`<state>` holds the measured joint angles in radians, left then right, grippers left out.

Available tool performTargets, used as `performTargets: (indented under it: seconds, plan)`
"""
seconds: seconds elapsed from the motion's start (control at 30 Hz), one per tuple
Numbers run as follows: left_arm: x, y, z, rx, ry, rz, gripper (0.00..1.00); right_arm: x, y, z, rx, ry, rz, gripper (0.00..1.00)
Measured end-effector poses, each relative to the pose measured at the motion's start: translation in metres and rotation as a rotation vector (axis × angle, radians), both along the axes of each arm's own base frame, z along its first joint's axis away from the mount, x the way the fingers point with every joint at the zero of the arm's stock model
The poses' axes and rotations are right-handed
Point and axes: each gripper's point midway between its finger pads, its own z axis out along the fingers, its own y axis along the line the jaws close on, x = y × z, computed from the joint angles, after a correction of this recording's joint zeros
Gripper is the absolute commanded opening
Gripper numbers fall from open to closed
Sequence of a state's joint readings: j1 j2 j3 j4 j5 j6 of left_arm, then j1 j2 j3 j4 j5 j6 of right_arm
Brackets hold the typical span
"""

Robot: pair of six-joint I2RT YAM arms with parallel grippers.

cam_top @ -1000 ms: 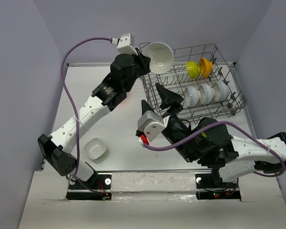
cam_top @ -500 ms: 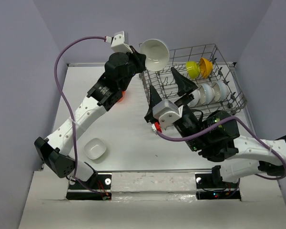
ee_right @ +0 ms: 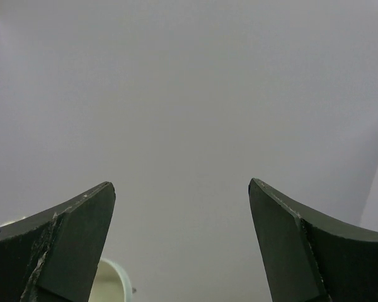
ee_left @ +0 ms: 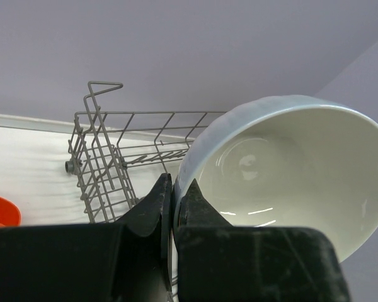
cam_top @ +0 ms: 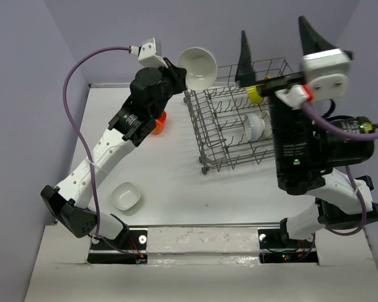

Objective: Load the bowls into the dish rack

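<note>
We see the white table [cam_top: 170, 182] filling the middle of the top view, and the dish rack [cam_top: 230, 135] stands on its far right part. The right arm [cam_top: 309, 145] rears up close to the top camera and hides the right side of the rack. Its right gripper [cam_top: 272, 26] is spread wide, both dark fingers pointing toward the far wall with nothing between them. The right wrist view shows mostly bare wall in the gap, with the rim of a white bowl at the bottom edge.

The left arm [cam_top: 107, 148] stretches from the near left corner of the table to the rack's far left corner. There the left gripper [cam_top: 178, 75] is pinched narrow on the rim of a white bowl [cam_top: 198, 67], one finger inside and one outside. We see this bowl tilted, its hollow open to the top camera, above the rack's far left corner. We cannot tell whether it touches the wire.

Inside the rack, a second white bowl [cam_top: 255, 126] stands on edge among the prongs, near the middle. A lime-green bowl [cam_top: 254, 94] peeks out at the far side, partly behind the right arm.

On the table, a third white bowl [cam_top: 126, 195] sits upright at the near left, well apart from the rack. A red-orange bowl [cam_top: 159, 123] lies left of the rack, half hidden under the left arm.
</note>
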<state>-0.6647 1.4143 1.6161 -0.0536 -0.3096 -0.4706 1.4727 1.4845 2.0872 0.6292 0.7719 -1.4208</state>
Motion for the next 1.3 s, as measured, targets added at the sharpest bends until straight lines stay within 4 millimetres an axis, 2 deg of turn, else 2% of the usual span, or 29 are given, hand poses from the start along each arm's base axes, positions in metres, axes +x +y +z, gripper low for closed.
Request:
performTargets:
  seconds: [0.03, 0.17, 0.27, 0.37, 0.47, 0.57, 0.7, 0.83, 0.93, 1.0, 1.1, 1.3]
  plan:
    - [0.000, 0.000, 0.000, 0.002, 0.001, 0.000, 0.00, -0.002, -0.013, 0.010, 0.051, -0.014, 0.009, 0.93]
    - [0.001, 0.002, -0.002, 0.007, 0.004, 0.003, 0.00, -0.012, -0.044, 0.034, 0.170, -0.078, 0.052, 0.95]
    - [0.001, 0.002, -0.003, 0.011, 0.009, 0.003, 0.00, -0.020, -0.046, 0.046, 0.185, -0.143, 0.079, 0.96]
    - [0.002, 0.002, -0.005, 0.019, 0.015, 0.003, 0.00, -0.026, -0.032, 0.051, 0.176, -0.187, 0.128, 0.96]
    - [0.003, 0.001, -0.006, 0.026, 0.017, 0.003, 0.00, -0.030, -0.004, 0.056, 0.153, -0.206, 0.204, 0.96]
    - [0.004, 0.000, -0.006, 0.029, 0.017, 0.003, 0.00, -0.031, 0.020, 0.052, 0.092, -0.195, 0.259, 0.98]
    - [0.004, 0.000, -0.006, 0.033, 0.016, 0.003, 0.00, -0.029, 0.043, 0.036, -0.043, -0.163, 0.275, 1.00]
    - [0.006, -0.001, -0.007, 0.034, 0.017, 0.002, 0.00, -0.028, 0.075, 0.011, -0.220, -0.122, 0.316, 1.00]
    - [0.007, -0.002, -0.010, 0.038, 0.022, 0.000, 0.00, -0.031, 0.092, -0.001, -0.278, -0.108, 0.368, 1.00]
    - [0.008, -0.003, -0.011, 0.040, 0.024, 0.000, 0.00, -0.033, 0.098, -0.005, -0.276, -0.105, 0.392, 1.00]
    - [0.008, -0.003, -0.011, 0.040, 0.025, -0.001, 0.00, -0.034, 0.097, -0.001, -0.226, -0.111, 0.405, 0.99]
    - [0.009, -0.001, -0.011, 0.040, 0.025, 0.002, 0.00, -0.028, 0.075, 0.017, -0.044, -0.152, 0.348, 0.98]
